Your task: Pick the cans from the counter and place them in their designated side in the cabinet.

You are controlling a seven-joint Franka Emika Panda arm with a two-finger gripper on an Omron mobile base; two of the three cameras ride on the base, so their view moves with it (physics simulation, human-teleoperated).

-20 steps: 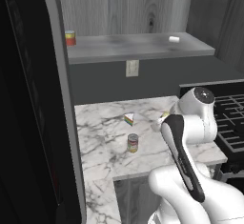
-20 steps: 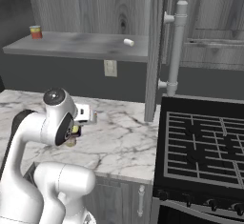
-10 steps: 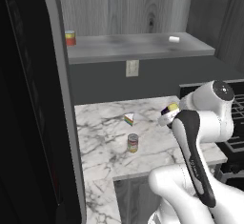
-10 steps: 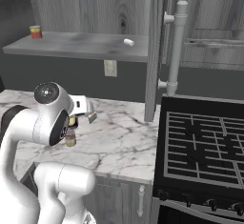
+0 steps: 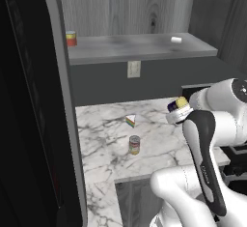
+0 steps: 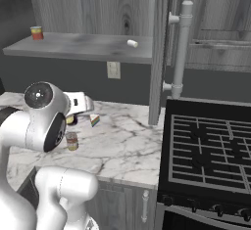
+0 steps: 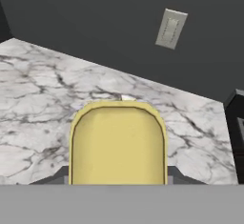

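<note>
My gripper (image 5: 176,110) is shut on the boxy dark blue can (image 5: 174,105) and holds it in the air above the right part of the white marble counter (image 5: 106,124). The can's yellow top (image 7: 118,142) faces the hand camera, with the counter below it. The round can (image 5: 134,145) with the yellow-green-red label stands upright on the counter, left of and below the gripper; from the right base it (image 6: 72,141) is beside my arm. The cabinet's grey shelf board (image 5: 140,47) runs along the wall above.
A short red-and-yellow can (image 5: 71,38) stands at the shelf's left end, a small white object (image 5: 176,39) at its right. A rainbow-striped wedge (image 5: 130,120) lies on the counter. A black stove (image 6: 211,146) lies to the right, a tall black panel (image 5: 29,100) to the left, and a cabinet post (image 6: 179,53) rises between shelf and stove.
The gripper has risen a little with the blue can in it, and the arm's upper joints have swung to the right in the left base view. The round can has stayed put.
</note>
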